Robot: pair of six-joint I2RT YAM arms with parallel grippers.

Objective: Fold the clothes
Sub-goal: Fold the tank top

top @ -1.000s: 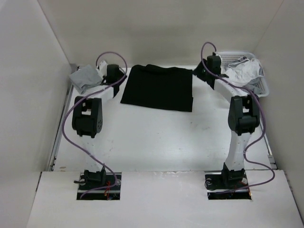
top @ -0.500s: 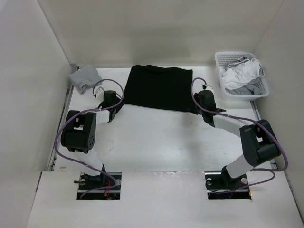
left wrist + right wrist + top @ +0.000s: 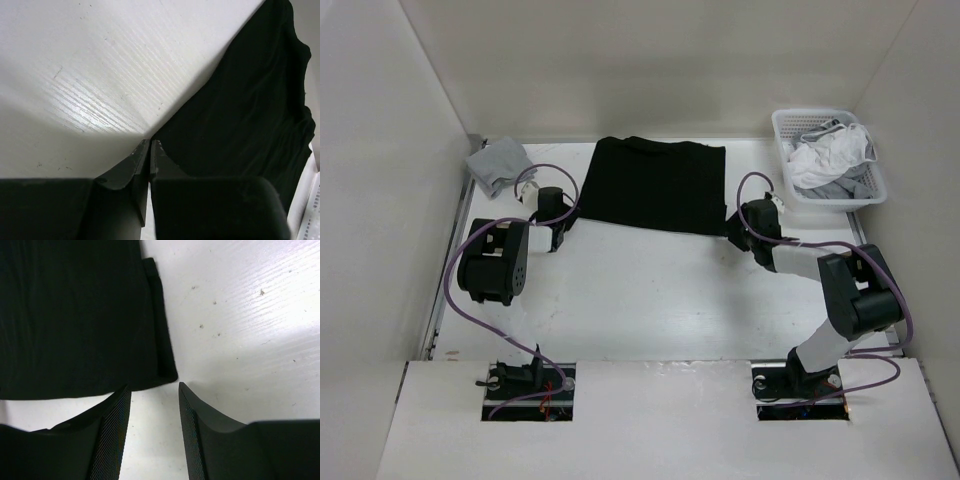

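Observation:
The clothes [image 3: 655,185], one large black garment, lie flat at the back middle of the table. My left gripper [image 3: 565,225] is down at their near-left corner. In the left wrist view its jaws [image 3: 150,142] are shut, tips right on the corner of the black fabric [image 3: 250,110], with dark cloth in the slit between them. My right gripper [image 3: 732,235] is at the near-right corner. In the right wrist view it stands open [image 3: 154,386] over bare table, the hemmed corner of the garment [image 3: 75,315] just beyond its fingertips and not between them.
A white basket [image 3: 835,202] holding white and grey clothes stands at the back right, close behind the right arm. A small light grey garment [image 3: 498,165] lies at the back left by the side wall. White walls close in three sides.
Both arms have pulled back from the garment's far corners to its near corners and lowered. The left jaws have closed at the corner. The garment has not moved.

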